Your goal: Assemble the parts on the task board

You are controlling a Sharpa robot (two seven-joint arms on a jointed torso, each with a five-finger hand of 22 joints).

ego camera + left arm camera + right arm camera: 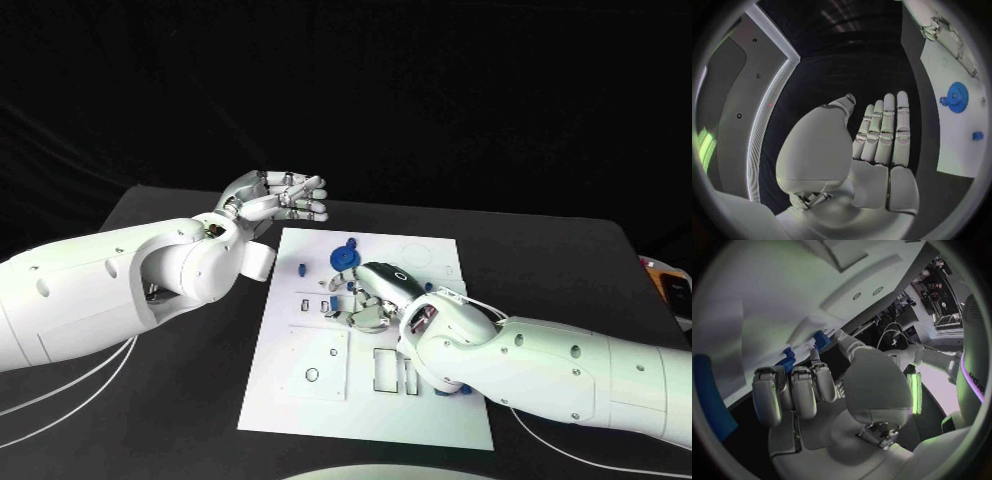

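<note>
Over the task board (310, 400) the right hand (372, 300) curls onto small blue parts (787, 360), grip unclear; left hand (274, 200) hovers empty, fingers extended

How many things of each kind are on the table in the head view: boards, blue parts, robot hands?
Task board: 1
Blue gear: 1
Smaller blue pieces: 6 that I can make out, one beside the gear, two at the right fingers, one just beyond the right hand, two half hidden under the right arm
Robot hands: 2, left robot hand and right robot hand
Total: 10
</note>
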